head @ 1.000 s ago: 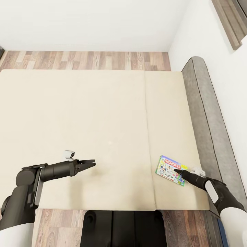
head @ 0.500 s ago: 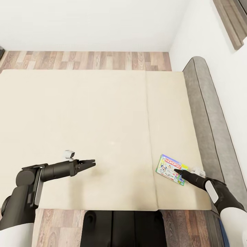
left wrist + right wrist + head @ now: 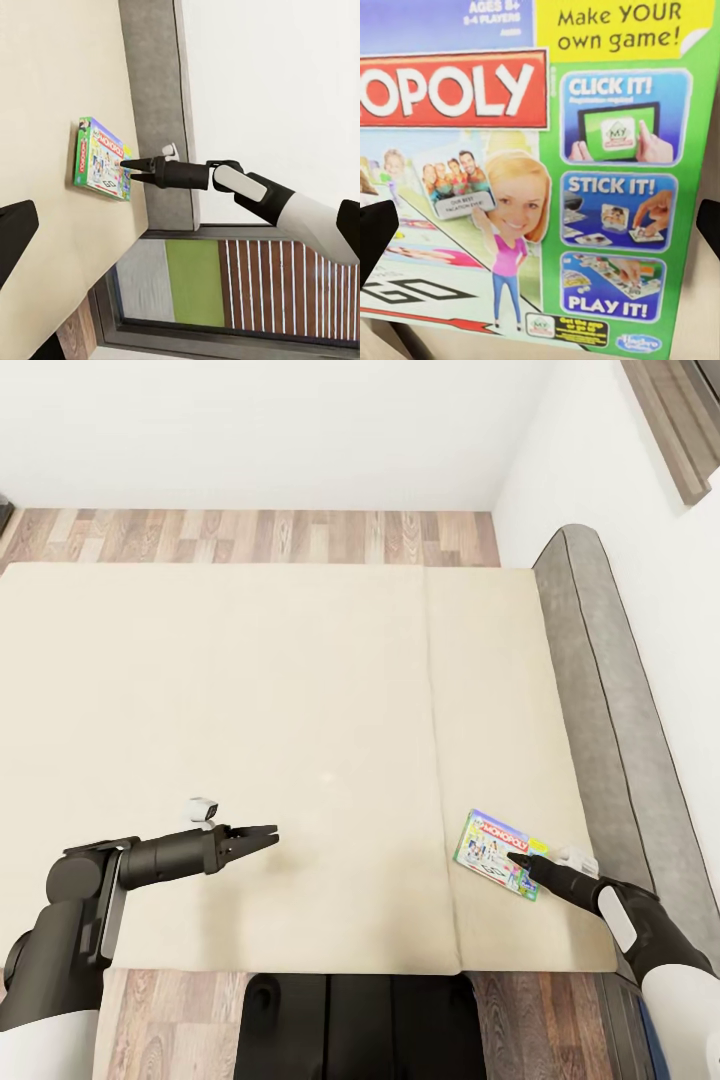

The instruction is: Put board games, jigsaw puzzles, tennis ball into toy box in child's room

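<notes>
Here, green-and-white Monopoly board game (image 3: pixel 495 856) flat on bed (image 3: pixel 250 710), right gripper (image 3: pixel 515 857) released over it.

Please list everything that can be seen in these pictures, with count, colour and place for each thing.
board game: one, white and green box printed MONOPOLY, flat on the bed near its right end.
bed: one, two beige pads, grey frame, spreading across the room.
headboard: one, grey, along the right wall.
floor: brown wood planks, beyond the bed and below it.
walls: white, behind and to the right.
window: one, dark frame, beside the headboard.
left gripper: one, black, over the beige pad, far from the box.
right gripper: one, black, over the board game; its fingers spread above the box.
</notes>
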